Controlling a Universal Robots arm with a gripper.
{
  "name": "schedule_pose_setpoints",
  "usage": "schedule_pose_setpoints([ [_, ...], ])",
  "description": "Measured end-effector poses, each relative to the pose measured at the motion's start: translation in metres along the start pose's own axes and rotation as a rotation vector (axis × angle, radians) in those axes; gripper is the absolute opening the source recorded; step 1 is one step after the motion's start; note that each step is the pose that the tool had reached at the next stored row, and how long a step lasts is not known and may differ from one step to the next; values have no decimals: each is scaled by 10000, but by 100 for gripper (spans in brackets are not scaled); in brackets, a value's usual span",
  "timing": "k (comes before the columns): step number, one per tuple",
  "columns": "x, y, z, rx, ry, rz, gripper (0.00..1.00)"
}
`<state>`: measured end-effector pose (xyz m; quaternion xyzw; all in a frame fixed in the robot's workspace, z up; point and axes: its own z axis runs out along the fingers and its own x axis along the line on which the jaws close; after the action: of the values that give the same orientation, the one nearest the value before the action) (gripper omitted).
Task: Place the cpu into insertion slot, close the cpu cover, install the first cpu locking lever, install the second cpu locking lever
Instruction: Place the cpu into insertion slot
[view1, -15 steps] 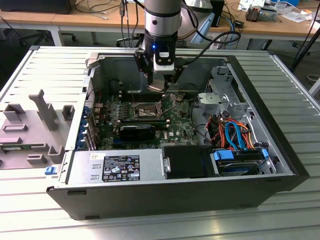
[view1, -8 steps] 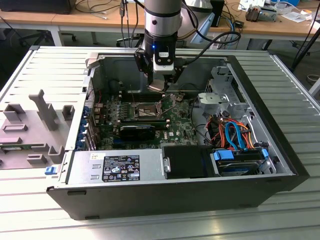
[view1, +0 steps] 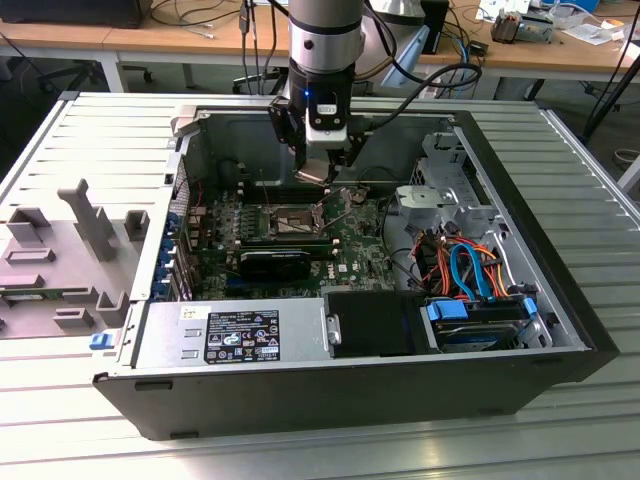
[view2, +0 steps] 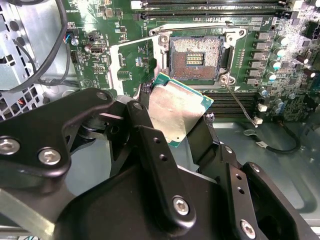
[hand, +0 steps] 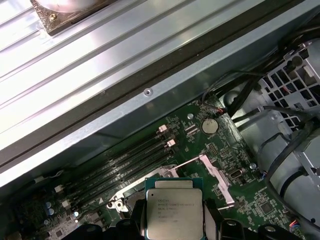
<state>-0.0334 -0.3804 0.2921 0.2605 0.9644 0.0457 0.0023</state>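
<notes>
The cpu (view2: 181, 111), a small square chip with a silver-grey top and green edge, hangs tilted above the motherboard with my gripper (view2: 177, 119) shut on it by two opposite edges. Both wrist views show it between the black fingers (hand: 136, 222). The insertion slot (view2: 196, 57) lies open just beyond the chip, its gold contact field bare. The cpu cover (view2: 131, 67) stands swung up on its hinge beside the slot. A thin wire lever (view2: 239, 99) sticks out loose from one slot corner. In the exterior view my gripper (view1: 318, 172) hovers just behind the slot (view1: 285, 222).
The green motherboard (view1: 345, 255) lies inside an open black computer case (view1: 300, 400). Memory slots (view2: 210, 7) run past the socket. A drive cage (view1: 440, 190) and orange and blue cables (view1: 465, 265) fill the exterior view's right. A grey fixture (view1: 85, 230) sits outside at the left.
</notes>
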Motion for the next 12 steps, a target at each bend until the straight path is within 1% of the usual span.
schedule_pose_setpoints([
  [12,0,0,3,-3,-12,130,55],
])
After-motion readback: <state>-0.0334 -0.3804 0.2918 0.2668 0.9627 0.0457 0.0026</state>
